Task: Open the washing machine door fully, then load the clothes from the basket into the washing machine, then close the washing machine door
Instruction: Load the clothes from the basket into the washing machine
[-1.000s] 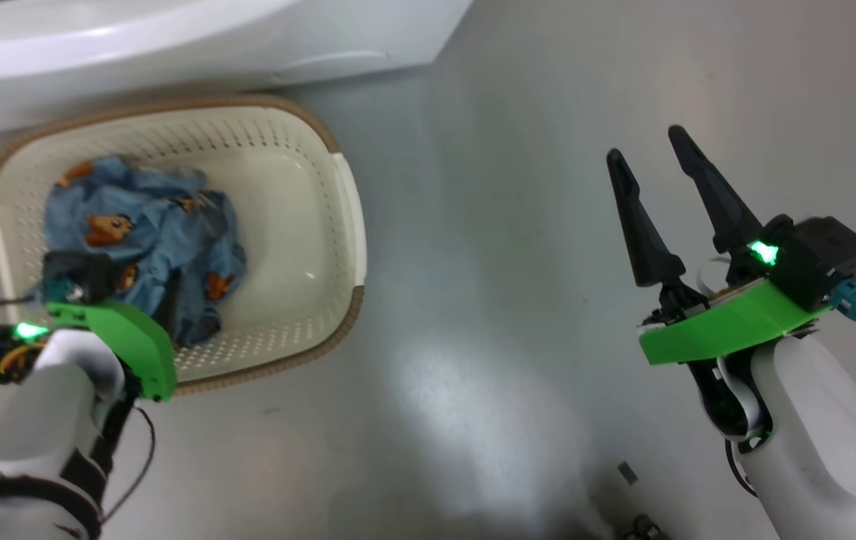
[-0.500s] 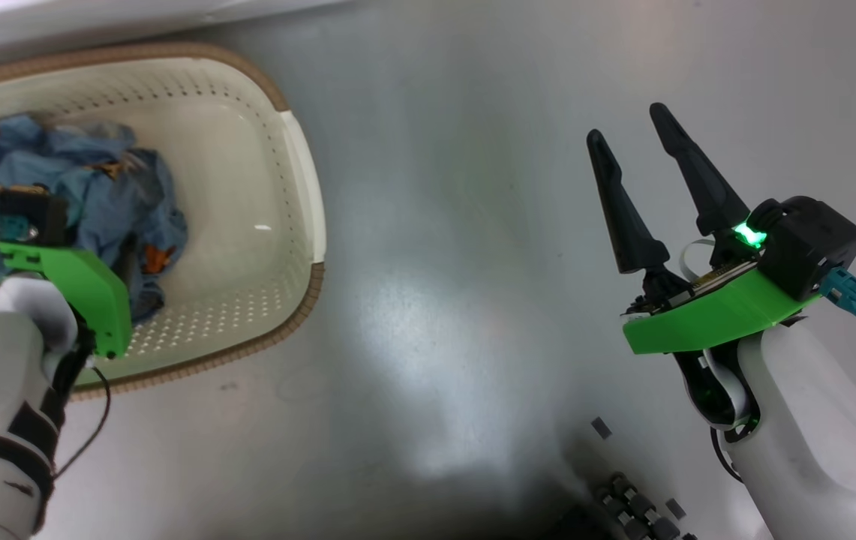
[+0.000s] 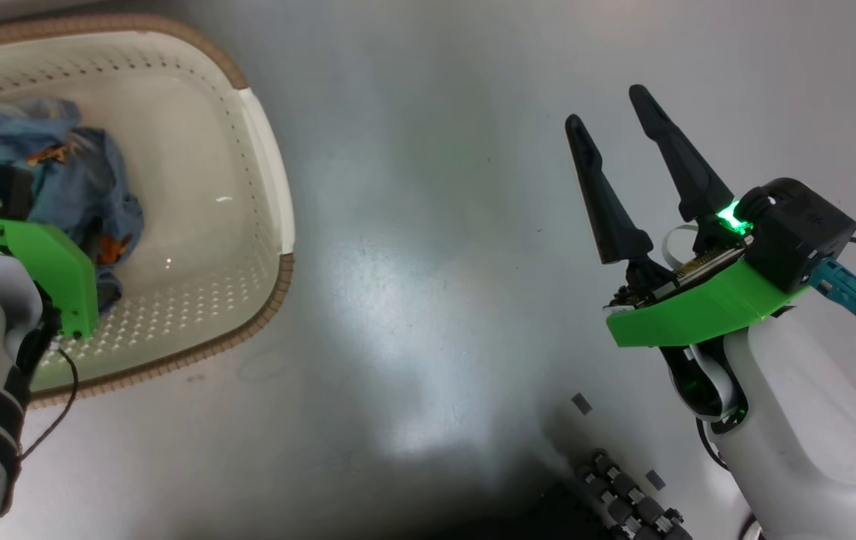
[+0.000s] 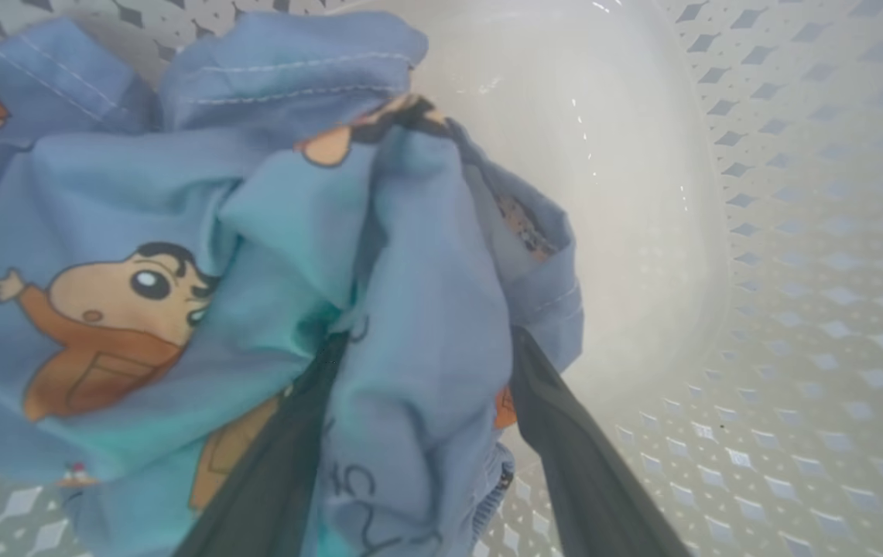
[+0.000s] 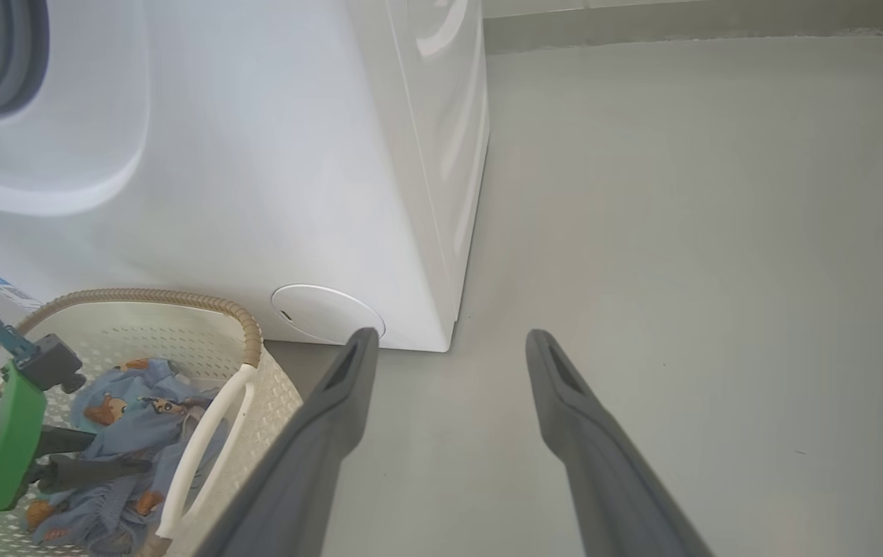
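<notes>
Where grey floor (image 5: 681, 232) meets the washing machine (image 5: 271, 155), the basket (image 5: 249, 337) stands.

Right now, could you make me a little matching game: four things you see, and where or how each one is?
1 left gripper
2 right gripper
3 basket
4 washing machine

a white, next to the basket
b open above bare floor
c open, astride a fold of the clothes
d cream, brown rim, holds the clothes

Pairs: 1-c, 2-b, 3-d, 4-a
</notes>
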`<state>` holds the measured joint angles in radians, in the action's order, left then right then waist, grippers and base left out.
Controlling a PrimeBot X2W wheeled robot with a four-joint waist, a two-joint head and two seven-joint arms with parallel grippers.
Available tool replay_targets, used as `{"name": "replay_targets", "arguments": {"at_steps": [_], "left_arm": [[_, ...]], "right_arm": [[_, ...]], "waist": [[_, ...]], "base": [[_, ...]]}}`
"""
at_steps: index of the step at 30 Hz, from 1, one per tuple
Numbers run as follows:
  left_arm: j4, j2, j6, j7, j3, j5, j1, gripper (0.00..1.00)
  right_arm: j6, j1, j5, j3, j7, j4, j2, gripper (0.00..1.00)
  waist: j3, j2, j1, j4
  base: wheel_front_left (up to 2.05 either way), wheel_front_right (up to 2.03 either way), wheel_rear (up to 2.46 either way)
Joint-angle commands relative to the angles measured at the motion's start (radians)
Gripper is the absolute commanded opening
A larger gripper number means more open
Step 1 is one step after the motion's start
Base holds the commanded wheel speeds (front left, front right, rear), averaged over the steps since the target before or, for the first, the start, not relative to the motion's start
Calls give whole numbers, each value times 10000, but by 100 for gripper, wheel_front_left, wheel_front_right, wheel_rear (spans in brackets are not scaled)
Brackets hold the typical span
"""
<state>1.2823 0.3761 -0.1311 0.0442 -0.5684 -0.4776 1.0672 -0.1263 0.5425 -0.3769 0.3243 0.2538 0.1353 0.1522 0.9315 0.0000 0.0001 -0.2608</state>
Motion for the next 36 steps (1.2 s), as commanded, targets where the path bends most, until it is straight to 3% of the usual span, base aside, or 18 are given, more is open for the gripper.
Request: {"name": "replay_targets", "arguments": {"at_steps": [1,6,7,8,9,10,21,36], "left_arm": [[-5,427,4,30,107,-124,-40,100],[23,457,4,200,-66,-242,-40,100],[26,451,4,184,-87,-273,-38,63],[26,451,4,184,-87,-273,-38,63],[29,436,4,162,-103,-312,-33,25],[30,427,4,115,-164,-308,-39,0],[17,157,4,-237,-258,-992,-193,0],[-598,-243,4,-2278,-132,-2438,-1009,0]], "right_arm": [[-44,-351,22,190,80,-246,-5,98],[-44,-354,28,275,80,-274,-27,98],[-44,-368,35,284,80,-290,-28,98],[-44,-368,35,284,80,-290,-28,98],[-44,-378,40,288,80,-307,-30,98],[-44,-389,43,295,80,-320,-33,98],[-44,-509,85,159,80,-338,86,98],[-44,-599,-6,-22,80,-115,189,98]], "waist": [[81,0,-1,-75],[115,0,-1,-200],[114,0,-1,-214],[114,0,-1,-214],[112,0,-1,-224],[102,0,-1,-237],[-224,0,-1,-46],[-1946,0,-1,830]], "base": [[0,0,0],[0,0,0],[0,0,0],[0,0,0],[0,0,0],[0,0,0],[0,0,0],[0,0,0]]}}
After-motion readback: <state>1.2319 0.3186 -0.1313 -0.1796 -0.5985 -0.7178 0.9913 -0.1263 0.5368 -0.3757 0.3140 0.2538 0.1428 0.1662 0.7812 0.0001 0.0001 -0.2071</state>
